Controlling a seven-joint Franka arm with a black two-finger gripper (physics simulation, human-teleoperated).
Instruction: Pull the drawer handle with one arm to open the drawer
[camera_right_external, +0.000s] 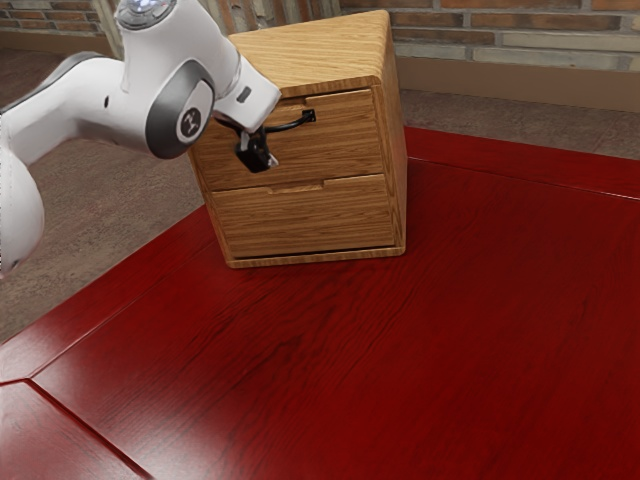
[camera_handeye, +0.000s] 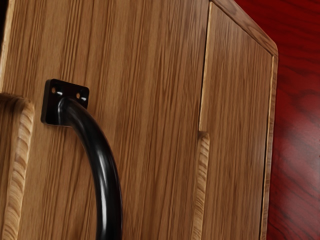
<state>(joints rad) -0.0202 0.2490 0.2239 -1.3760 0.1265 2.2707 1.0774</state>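
your claw (camera_right_external: 257, 153) sits at the end of the black handle (camera_right_external: 296, 123) nearer the exterior view's left, on the upper drawer (camera_right_external: 335, 145). you cannot tell whether it grips or stands open. you have one handle, two drawers and one wooden cabinet (camera_right_external: 330, 50) on the red surface (camera_right_external: 400, 350).

Bright, even light; faint shadows

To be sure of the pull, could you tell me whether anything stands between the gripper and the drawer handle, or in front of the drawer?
Nothing visible does. The gripper is right at the black handle, and the red table before the upper drawer bears nothing.
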